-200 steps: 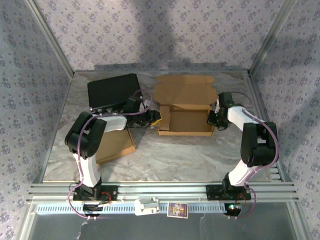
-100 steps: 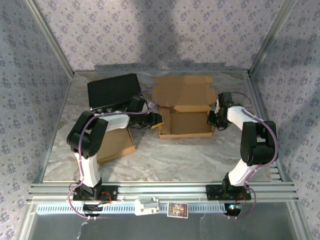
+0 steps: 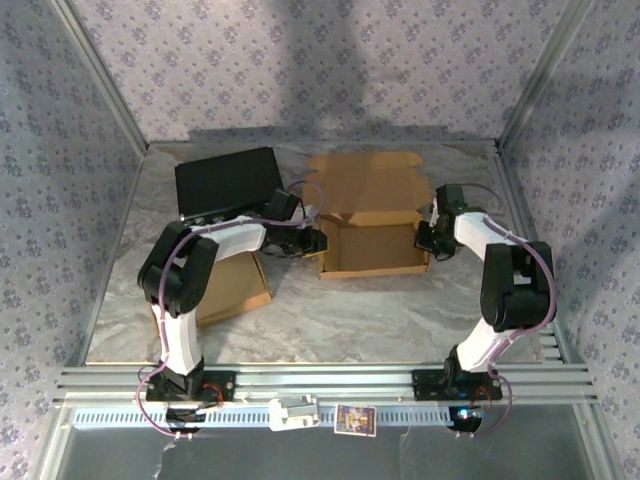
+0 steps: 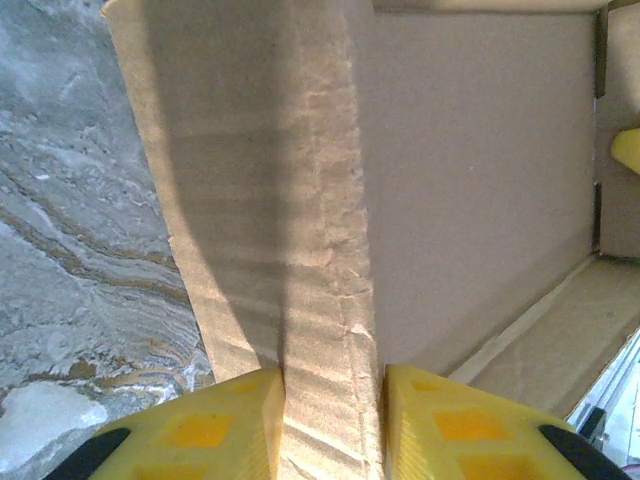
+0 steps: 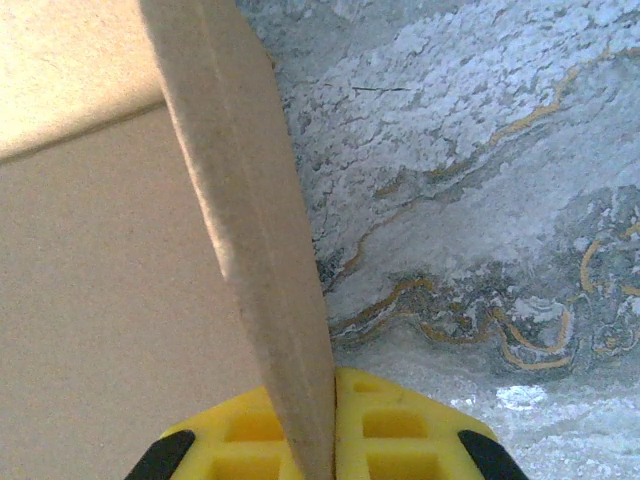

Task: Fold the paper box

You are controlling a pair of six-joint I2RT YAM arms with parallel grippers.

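Note:
The brown paper box [image 3: 370,243] stands mid-table, its lid flap [image 3: 362,182] lying open toward the back. My left gripper [image 3: 317,243] is at the box's left side. In the left wrist view the left gripper [image 4: 330,425] is closing on the thick, folded-over left wall [image 4: 320,280], with the box's inside [image 4: 480,150] to the right of it. My right gripper [image 3: 428,240] is at the box's right side. The right wrist view shows the right gripper [image 5: 325,435] shut on the thin right wall [image 5: 245,200], which stands upright.
A black case [image 3: 228,182] lies at the back left. A flat brown cardboard piece [image 3: 235,285] lies under the left arm. The marbled table top [image 3: 380,310] is bare in front of the box. A small card [image 3: 354,419] and a white part [image 3: 293,412] sit on the front rail.
The left gripper has moved a little toward the front, and the box's left side flap has come from slanted to folded against the wall. The right arm has stayed put.

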